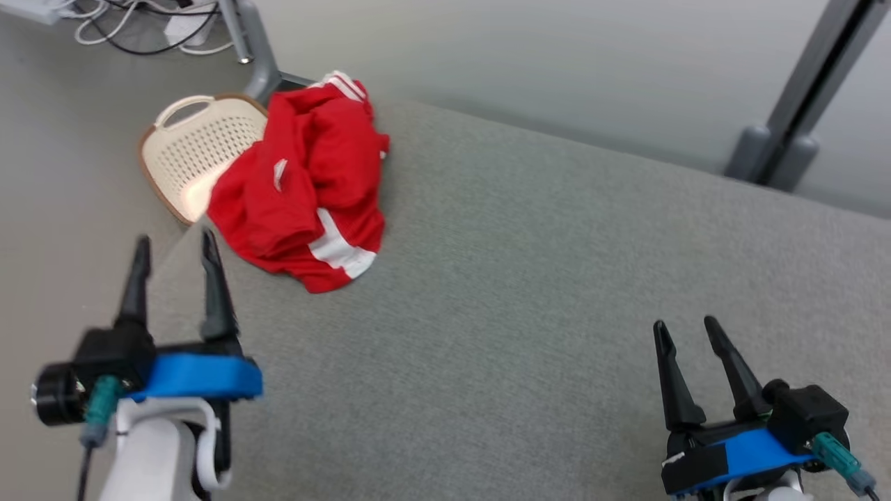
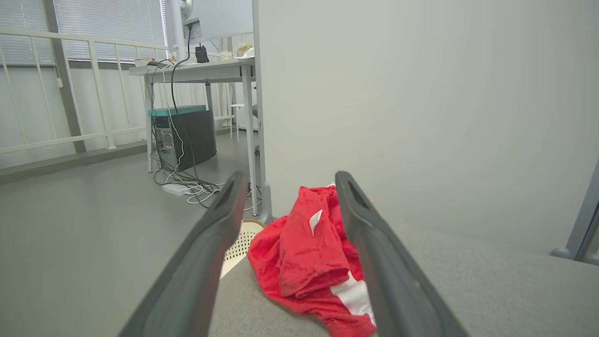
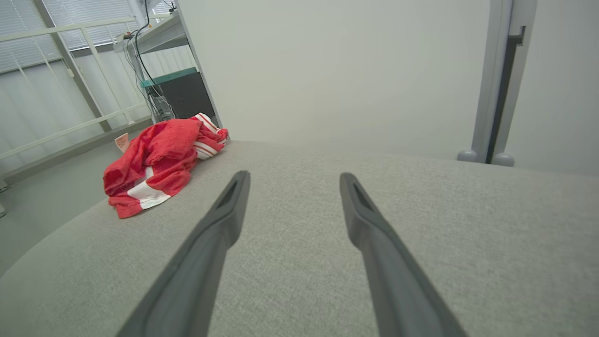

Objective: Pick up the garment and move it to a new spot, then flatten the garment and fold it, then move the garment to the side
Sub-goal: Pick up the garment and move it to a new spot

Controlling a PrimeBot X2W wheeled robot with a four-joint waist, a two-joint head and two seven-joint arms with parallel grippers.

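Observation:
A crumpled red garment [image 1: 306, 188] with white stripes lies bunched at the far left corner of the grey fabric-covered table [image 1: 529, 292], part of it hanging over the edge. My left gripper [image 1: 174, 243] is open near the table's left edge, a short way in front of the garment [image 2: 304, 252], with nothing between its fingers. At the lower right my right gripper [image 1: 686, 327] hovers open over bare table, far from the garment [image 3: 159, 159].
A cream perforated basket [image 1: 191, 149] stands on the floor just beyond the table's left corner, under the garment's edge. Cables and a power strip [image 1: 150, 28] lie on the floor farther back. Grey frame posts [image 1: 786, 132] rise at the right.

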